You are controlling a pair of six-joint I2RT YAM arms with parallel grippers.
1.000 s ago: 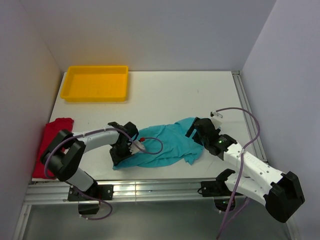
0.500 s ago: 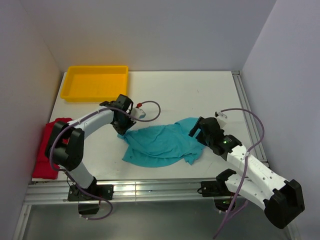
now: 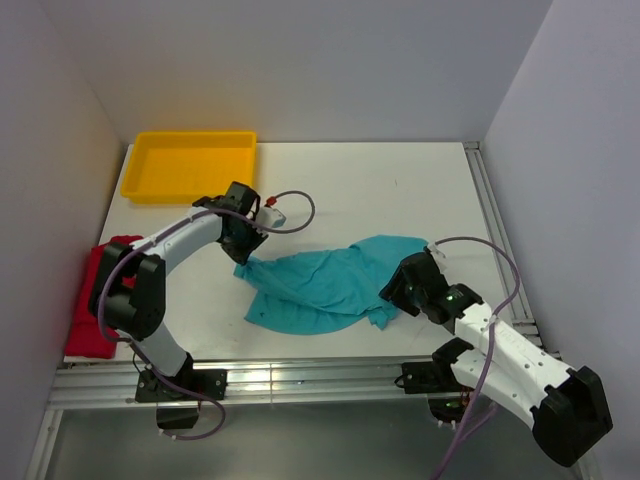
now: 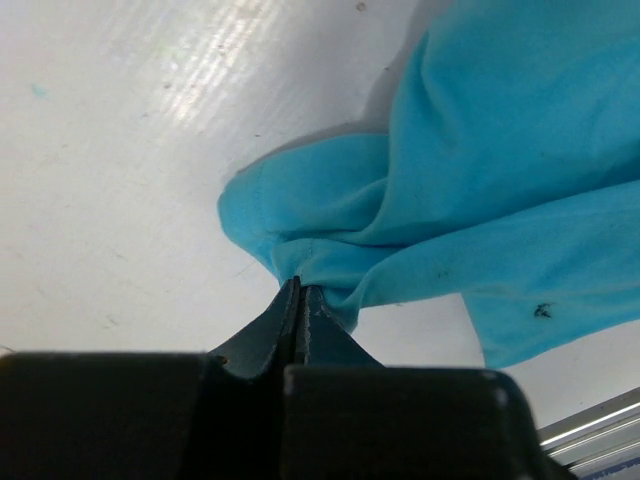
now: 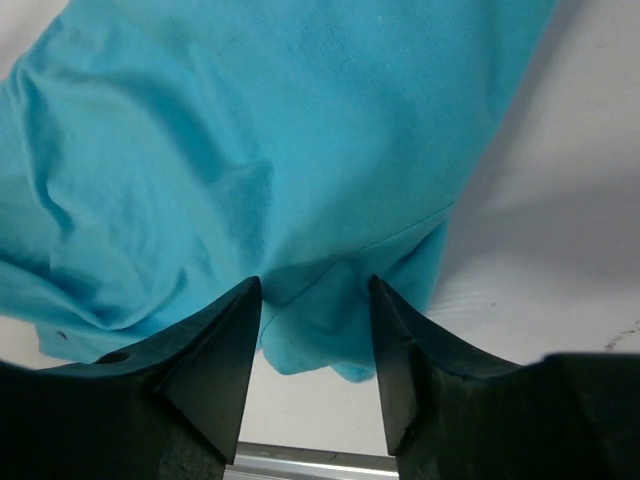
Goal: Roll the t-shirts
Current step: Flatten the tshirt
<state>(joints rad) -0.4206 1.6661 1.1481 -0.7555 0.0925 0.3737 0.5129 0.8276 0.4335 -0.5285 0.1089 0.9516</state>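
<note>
The left end effector (image 4: 300, 297) clamps the teal t-shirt (image 4: 480, 180); the right end effector (image 5: 312, 300), apart astride perhaps its edge, could catch one layer, skewing it.

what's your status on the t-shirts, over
Left gripper shut on corner of crumpled teal fabric t-shirt. Right gripper open, astride its edge. Red fabric t-shirt bunched at left edge of table.

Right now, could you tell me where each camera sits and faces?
Top external: above and behind, facing down on yellow tray, red t-shirt, teal t-shirt; left arm, right arm show.
Left wrist: on its arm, facing along shut left jaws pinching the teal t-shirt.
Right wrist: on its arm, facing along parted right jaws over that shirt's edge.
Shared: all three see the teal t-shirt.
</note>
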